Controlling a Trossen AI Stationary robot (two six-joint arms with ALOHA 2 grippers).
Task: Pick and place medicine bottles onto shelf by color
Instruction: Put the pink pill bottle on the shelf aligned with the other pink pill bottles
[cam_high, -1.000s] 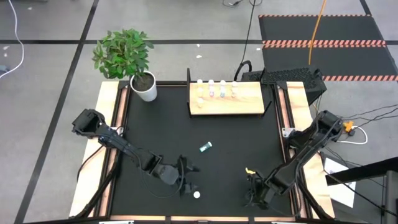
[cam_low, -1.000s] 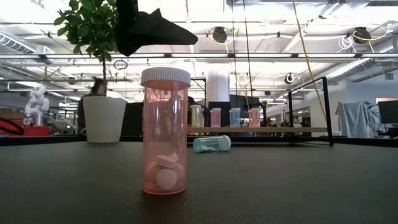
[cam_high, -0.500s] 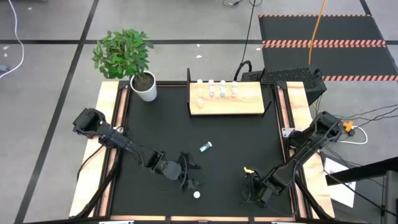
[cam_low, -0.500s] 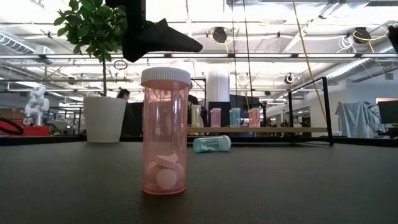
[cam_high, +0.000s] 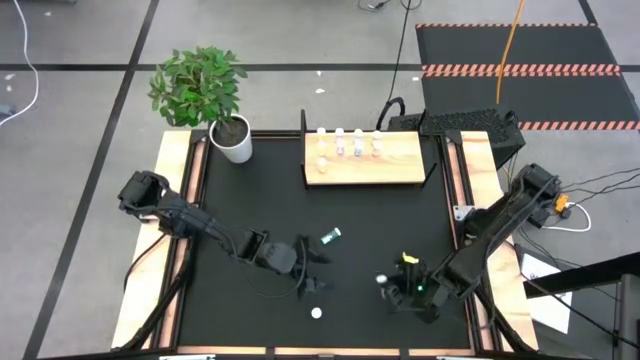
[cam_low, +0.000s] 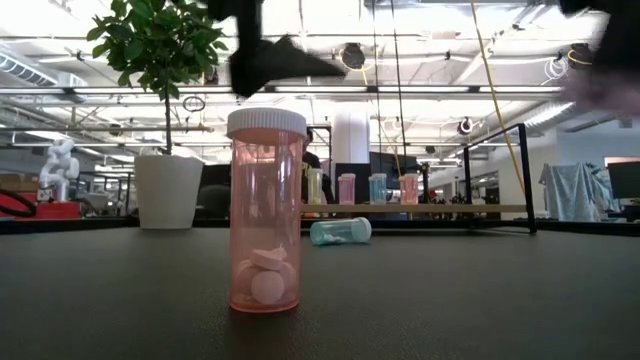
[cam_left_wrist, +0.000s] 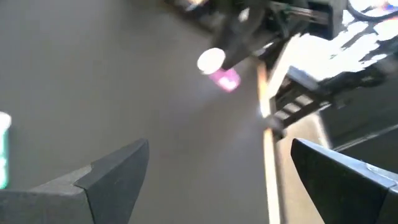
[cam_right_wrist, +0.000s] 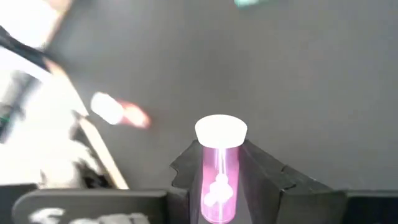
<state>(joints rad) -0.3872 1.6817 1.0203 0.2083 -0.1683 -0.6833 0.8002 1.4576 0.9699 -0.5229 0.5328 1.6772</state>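
Observation:
My right gripper (cam_high: 389, 288) hovers over the near right part of the table, shut on a magenta bottle (cam_right_wrist: 219, 180) with a white cap. My left gripper (cam_high: 308, 268) is open above the table's near middle, between a pink bottle (cam_high: 316, 313) standing upright on its base and a teal bottle (cam_high: 331, 237) lying on its side. In the left wrist view the open left gripper (cam_left_wrist: 217, 162) faces the held magenta bottle (cam_left_wrist: 225, 79). The shelf (cam_high: 400, 165) lies at the far edge with several bottles (cam_high: 348, 143) upright along its far side. My right gripper pinches the magenta bottle by its body (cam_right_wrist: 217, 171), one finger (cam_right_wrist: 185, 163) on each side. The bottle lies along the fingers, and its white cap (cam_right_wrist: 221, 130) sticks out past their tips, pointing toward the table's left. It is lifted clear of the table.
A potted plant in a white pot (cam_high: 235, 141) stands at the far left corner. A black post (cam_high: 303, 130) rises at the shelf's left end. In the low view the pink bottle (cam_low: 265, 210) stands close to the camera, the teal one (cam_low: 340, 232) behind it. The black mat is bare between.
My right gripper has risen and swung toward the table's left with the magenta bottle, whose cap now shows beyond the fingers. My left gripper has moved toward the table's right and far side, away from the standing pink bottle. The pink and teal bottles have stayed put.

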